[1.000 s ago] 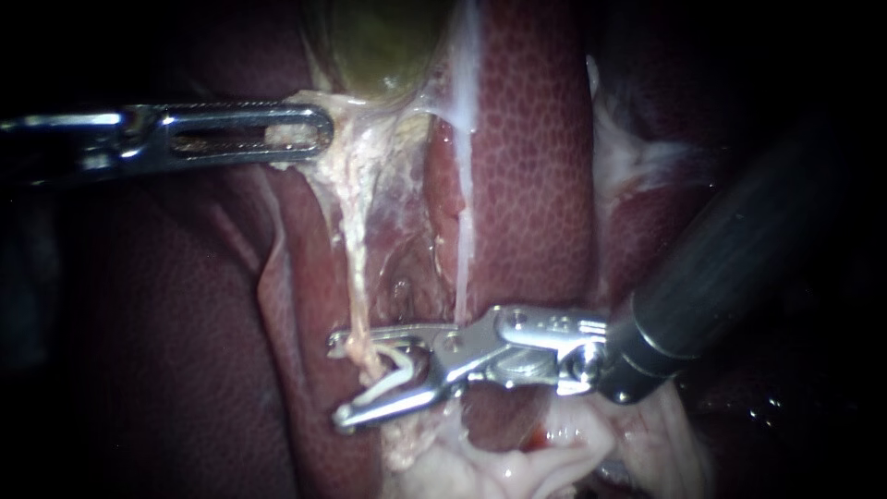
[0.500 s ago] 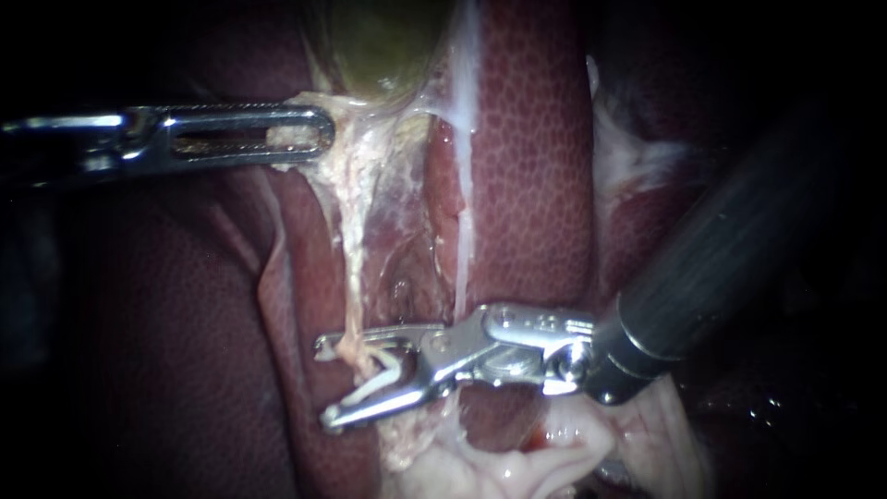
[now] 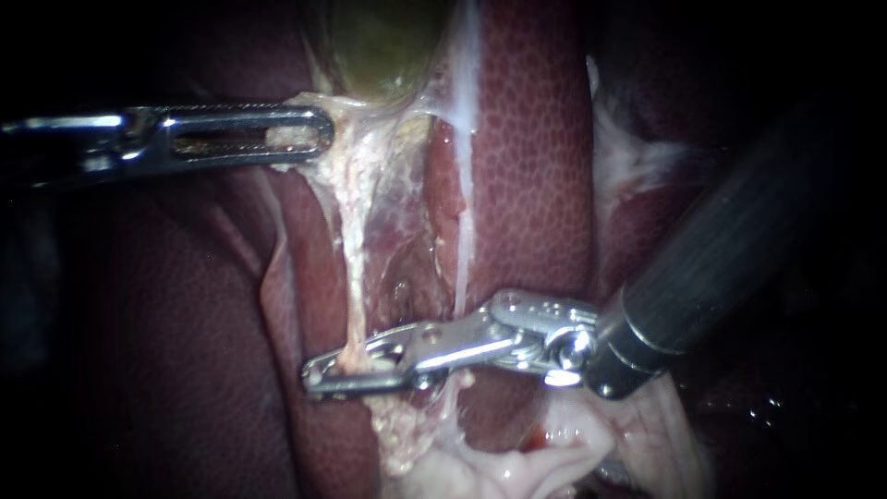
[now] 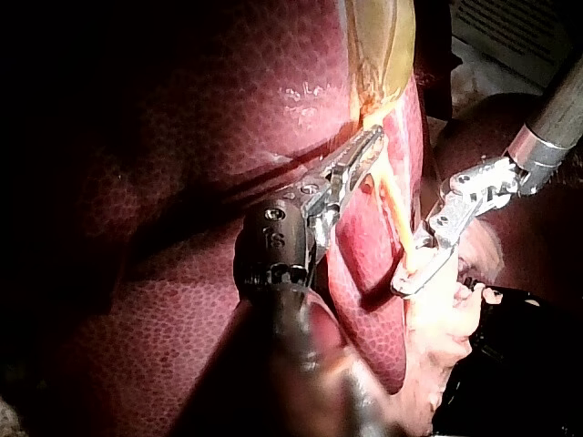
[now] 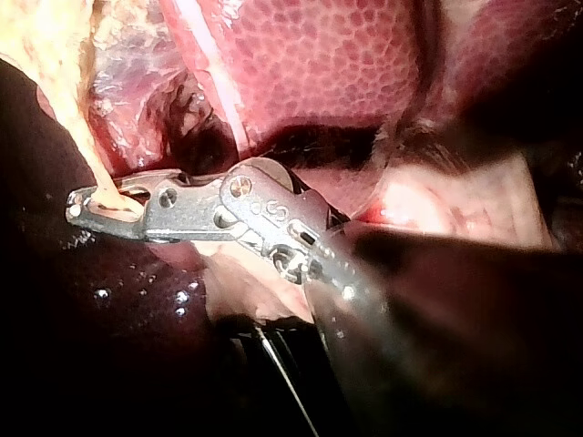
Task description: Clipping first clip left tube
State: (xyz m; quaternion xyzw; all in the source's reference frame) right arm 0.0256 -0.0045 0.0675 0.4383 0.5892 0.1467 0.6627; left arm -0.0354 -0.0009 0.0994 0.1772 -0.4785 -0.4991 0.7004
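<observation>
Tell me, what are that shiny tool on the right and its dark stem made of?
The right instrument looks like polished bare metal at its working end, likely steel: bright mirror glints. Its shaft looks dark and matte, perhaps coated or plastic; unclear.

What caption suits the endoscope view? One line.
Right tool closed across the left tube, while the left tool grips tissue below the gallbladder.
</observation>
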